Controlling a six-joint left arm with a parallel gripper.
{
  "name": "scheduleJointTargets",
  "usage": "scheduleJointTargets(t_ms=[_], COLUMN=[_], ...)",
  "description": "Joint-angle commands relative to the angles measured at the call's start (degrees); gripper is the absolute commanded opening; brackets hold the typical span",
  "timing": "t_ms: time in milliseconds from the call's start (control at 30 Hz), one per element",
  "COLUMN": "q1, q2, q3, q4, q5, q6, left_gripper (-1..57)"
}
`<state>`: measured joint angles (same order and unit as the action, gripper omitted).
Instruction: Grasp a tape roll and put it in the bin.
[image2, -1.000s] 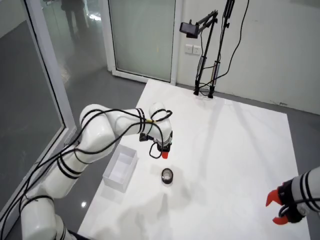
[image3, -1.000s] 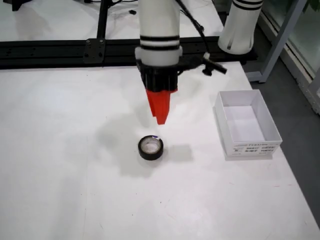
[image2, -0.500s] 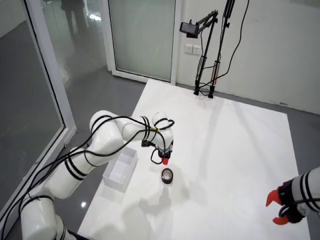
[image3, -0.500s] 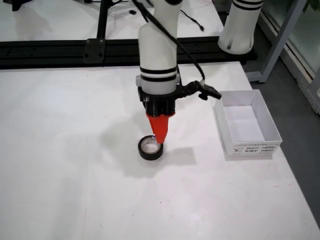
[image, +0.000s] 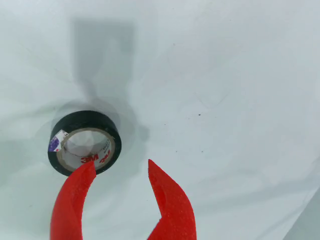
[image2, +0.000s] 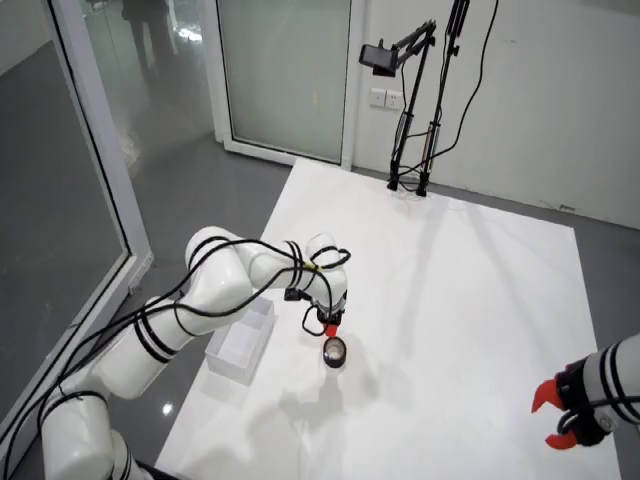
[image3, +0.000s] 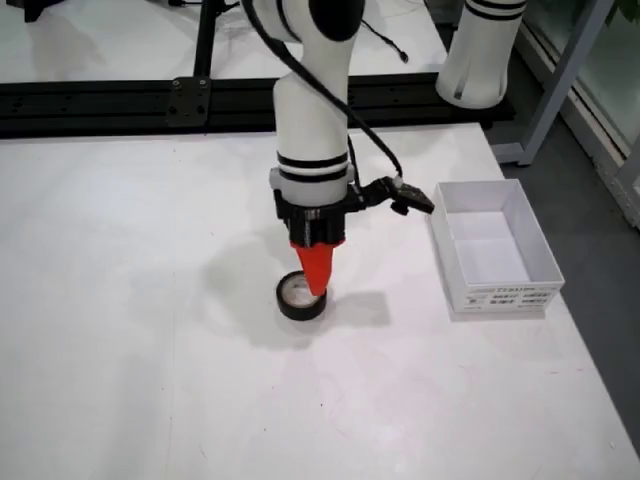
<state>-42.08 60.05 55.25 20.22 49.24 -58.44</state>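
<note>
The small black plastic tape roll (image: 85, 142) looks light and rigid, best pinched across its wall by the parted red gripper (image: 121, 172).

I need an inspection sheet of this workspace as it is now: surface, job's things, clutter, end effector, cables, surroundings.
Surface: white table, bare where visible.
Job's things: black tape roll lying flat; white bin open, apparently empty, apart from the roll.
Clutter: nothing seen.
End effector: red end effector open, low at the roll, one finger over its rim.
Cables: black cable along the arm.
Surroundings: camera stand, glass doors, second arm.
</note>
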Motion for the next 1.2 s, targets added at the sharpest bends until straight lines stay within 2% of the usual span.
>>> scheduleJointTargets(t_ms=[33, 433, 867, 1200], q1=[-1.51, -1.51, -1.16, -0.63], q2=[1.82, 4.98, 10.17, 11.05], q3=[-0.23, -1.55, -8.31, -8.75], q4=[-0.10, -0.10, -0.01, 0.08], q5=[-0.63, -1.07, -0.81, -0.90], q6=[-2.29, -3.61, -3.78, -3.78], left_gripper=[22.2, 22.2, 22.2, 20.9])
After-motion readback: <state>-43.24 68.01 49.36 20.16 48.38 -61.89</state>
